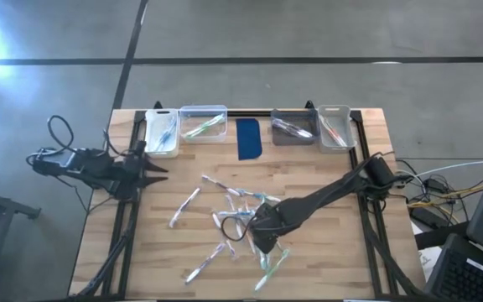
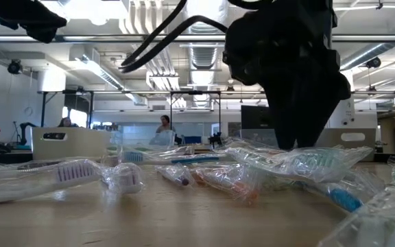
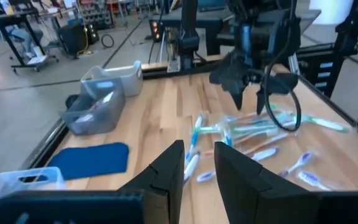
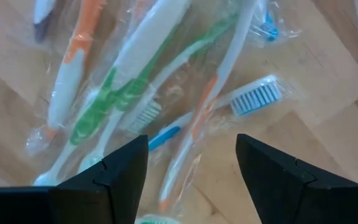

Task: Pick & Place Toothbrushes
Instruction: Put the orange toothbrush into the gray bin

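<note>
Several wrapped toothbrushes [image 1: 225, 220] lie loose on the middle of the wooden table. My right gripper [image 1: 262, 241] points down just over the near right of this pile, open. In the right wrist view its fingers stand to either side [image 4: 191, 155] of a white and orange toothbrush [image 4: 201, 118] and the blue handle of another. My left gripper [image 1: 162, 172] hovers at the table's left side, pointing toward the pile, open with a narrow gap [image 3: 199, 165] and nothing in it. My right gripper comes at the wrapped toothbrushes from above, pointing down. In the low view its fingertips [image 2: 295, 140] end behind the crinkled wrappers [image 2: 307, 165], so I cannot tell whether they touch them.
Along the far edge stand a white bin [image 1: 162, 144], a clear bin [image 1: 204, 134], a dark blue pad [image 1: 249, 139], a grey bin [image 1: 293, 137] and another clear bin [image 1: 334, 138]; the bins hold toothbrushes. Bare wood lies at the near left and the right.
</note>
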Controlling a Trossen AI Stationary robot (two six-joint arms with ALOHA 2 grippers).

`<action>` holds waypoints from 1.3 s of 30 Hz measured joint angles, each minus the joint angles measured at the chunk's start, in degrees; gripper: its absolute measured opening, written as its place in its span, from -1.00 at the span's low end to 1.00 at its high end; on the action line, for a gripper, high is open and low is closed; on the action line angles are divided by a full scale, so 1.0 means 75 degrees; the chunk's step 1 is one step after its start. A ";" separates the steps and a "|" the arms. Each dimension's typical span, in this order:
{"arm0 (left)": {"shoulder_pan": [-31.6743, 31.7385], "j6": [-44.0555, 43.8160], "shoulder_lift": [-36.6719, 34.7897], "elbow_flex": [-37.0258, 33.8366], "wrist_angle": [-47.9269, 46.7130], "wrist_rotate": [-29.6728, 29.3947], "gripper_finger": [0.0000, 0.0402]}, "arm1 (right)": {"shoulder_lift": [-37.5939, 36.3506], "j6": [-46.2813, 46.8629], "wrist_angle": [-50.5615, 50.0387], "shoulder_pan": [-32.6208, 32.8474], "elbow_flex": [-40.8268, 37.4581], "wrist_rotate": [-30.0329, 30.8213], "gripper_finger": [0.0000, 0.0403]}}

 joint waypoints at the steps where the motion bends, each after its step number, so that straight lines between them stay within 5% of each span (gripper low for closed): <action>1: 0.0000 -0.0006 0.0000 -0.0182 0.0213 0.0012 -0.53 | 0.0058 0.0000 0.0064 0.0000 0.0000 0.0000 0.19; 13: -0.0003 -0.0603 0.0003 -0.1783 0.1342 0.0442 -0.53 | 0.0152 0.0146 0.0482 -0.0006 -0.0407 0.0016 -0.13; 26: -0.0003 -0.0220 0.0003 -0.1920 0.1313 0.0439 -0.53 | 0.0090 0.0051 0.0633 -0.0001 -0.0551 -0.0119 -0.89; 39: -0.0003 -0.0213 0.0003 -0.1920 0.1286 0.0439 -0.53 | -0.1407 -0.0653 -0.0374 -0.0182 -0.0533 0.0076 -0.90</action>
